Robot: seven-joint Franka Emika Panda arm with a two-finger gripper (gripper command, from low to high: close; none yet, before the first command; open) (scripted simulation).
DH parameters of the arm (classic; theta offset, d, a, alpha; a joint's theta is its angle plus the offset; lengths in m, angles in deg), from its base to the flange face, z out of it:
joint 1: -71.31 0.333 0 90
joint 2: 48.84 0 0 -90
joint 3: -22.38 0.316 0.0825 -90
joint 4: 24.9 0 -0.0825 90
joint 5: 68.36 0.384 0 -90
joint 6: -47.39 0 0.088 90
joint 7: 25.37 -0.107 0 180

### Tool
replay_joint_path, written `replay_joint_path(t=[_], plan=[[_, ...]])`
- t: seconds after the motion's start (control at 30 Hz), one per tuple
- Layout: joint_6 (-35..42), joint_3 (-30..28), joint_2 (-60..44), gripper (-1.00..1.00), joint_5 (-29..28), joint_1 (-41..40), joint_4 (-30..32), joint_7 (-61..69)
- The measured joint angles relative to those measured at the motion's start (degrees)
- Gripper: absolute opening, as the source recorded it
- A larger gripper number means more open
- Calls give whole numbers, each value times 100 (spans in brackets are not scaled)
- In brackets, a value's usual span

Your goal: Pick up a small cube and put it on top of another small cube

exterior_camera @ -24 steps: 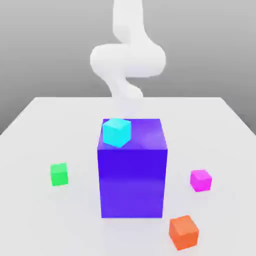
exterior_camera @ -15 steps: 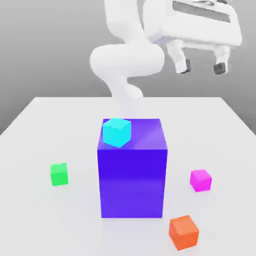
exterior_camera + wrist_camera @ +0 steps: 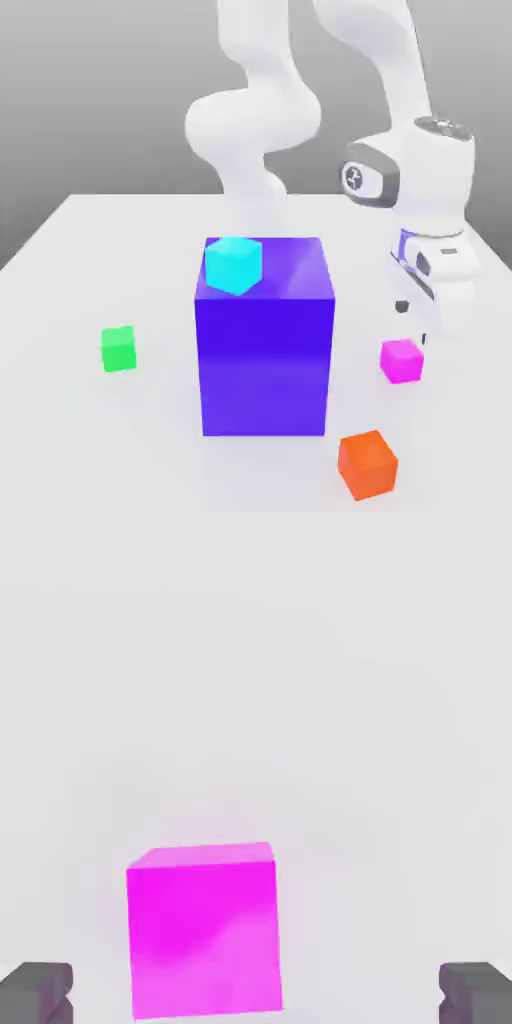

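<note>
- Far toward the exterior view's left, the small green cube (image 3: 118, 348) sits alone on the white table (image 3: 60, 300), well apart from everything else.
- In the middle stands the big blue-purple block (image 3: 264, 350), upright, with a cyan cube (image 3: 233, 264) resting on its top near the left front corner.
- Right of the block, the small magenta cube (image 3: 401, 360) lies flat on the table, a plain cube with no long axis, one edge turned slightly toward the camera.
- The gripper (image 3: 415, 318) hangs just above and a little behind the magenta cube, pointing down, not touching it.
- In the hand view the magenta cube (image 3: 205, 932) lies between the two dark fingertips (image 3: 38, 992), which stand wide apart with clear gaps on both sides; they hold nothing.
- No readable writing on the cubes; a small round mark on the wrist housing (image 3: 372, 178) cannot be read.
- Nearest the camera, right of centre, sits the orange cube (image 3: 367, 464).
</note>
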Motion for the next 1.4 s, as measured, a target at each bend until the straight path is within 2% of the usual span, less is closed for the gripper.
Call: replay_joint_path(t=[0.17,0.2,0.43,0.67,0.77,1.2,1.4], plan=[[-841,-393,-1034,0,-261,346,-174,-170],[-946,-435,-1163,-100,-265,388,-198,-175],[-930,-439,-1156,-100,-281,390,-197,-188],[143,-179,163,-100,105,239,49,98],[389,-219,481,-100,281,315,-242,211],[1170,-1705,1495,-100,-177,-2014,-1445,-790],[1468,-2427,1864,-100,-596,-3375,-1269,-1444]])
